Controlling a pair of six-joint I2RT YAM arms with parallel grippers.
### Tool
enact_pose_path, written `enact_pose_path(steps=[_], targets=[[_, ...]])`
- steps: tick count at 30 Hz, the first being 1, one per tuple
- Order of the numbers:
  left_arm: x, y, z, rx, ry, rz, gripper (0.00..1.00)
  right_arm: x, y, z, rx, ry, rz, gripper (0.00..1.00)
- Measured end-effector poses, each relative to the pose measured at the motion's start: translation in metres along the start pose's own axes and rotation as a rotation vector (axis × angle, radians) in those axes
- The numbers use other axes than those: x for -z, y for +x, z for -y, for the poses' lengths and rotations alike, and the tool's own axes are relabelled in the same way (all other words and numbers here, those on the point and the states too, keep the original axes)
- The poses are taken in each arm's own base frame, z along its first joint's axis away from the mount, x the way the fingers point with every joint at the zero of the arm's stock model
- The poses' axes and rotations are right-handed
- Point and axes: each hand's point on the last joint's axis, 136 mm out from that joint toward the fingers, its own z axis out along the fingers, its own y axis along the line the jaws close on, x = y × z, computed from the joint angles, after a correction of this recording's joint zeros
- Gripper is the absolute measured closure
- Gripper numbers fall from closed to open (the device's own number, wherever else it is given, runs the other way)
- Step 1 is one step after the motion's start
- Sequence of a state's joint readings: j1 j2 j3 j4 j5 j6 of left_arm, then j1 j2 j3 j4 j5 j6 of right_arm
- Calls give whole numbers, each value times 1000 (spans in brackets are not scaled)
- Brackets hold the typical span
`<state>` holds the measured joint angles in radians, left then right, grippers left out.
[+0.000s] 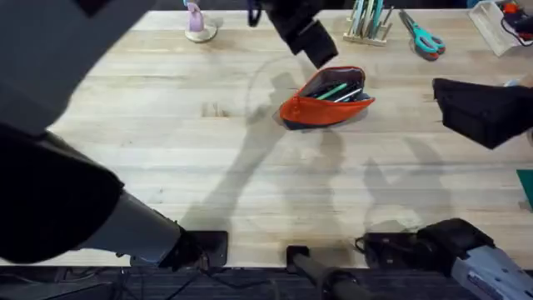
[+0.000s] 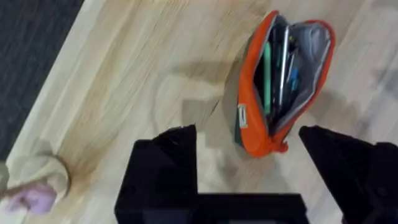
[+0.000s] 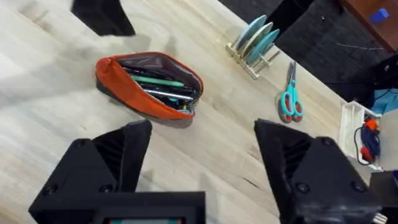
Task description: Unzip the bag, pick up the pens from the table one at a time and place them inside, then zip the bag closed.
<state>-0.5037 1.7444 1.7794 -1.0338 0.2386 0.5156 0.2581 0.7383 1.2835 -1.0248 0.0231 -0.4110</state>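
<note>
Bag (image 1: 325, 100) near worktop's middle, unzipped, pens (image 1: 336, 90) inside | soft (pinch zipper end) | left gripper (image 2: 249, 162) wide | right gripper (image 3: 202, 158) wide

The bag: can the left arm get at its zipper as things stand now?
Probably yes. The left gripper hangs over the bag with its jaws open, and the bag shows below between them. The pens lie inside the open mouth.
</note>
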Motion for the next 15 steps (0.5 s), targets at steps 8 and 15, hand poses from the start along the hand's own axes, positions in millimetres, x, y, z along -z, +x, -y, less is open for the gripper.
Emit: enact_pose_path(steps=[8, 15], targets=[[25, 19, -19, 62, -37, -17, 8, 0, -4, 2, 0, 7, 17, 3], [59, 29, -24, 81, -99, 33, 8, 0, -13, 6, 1, 23, 53, 3]])
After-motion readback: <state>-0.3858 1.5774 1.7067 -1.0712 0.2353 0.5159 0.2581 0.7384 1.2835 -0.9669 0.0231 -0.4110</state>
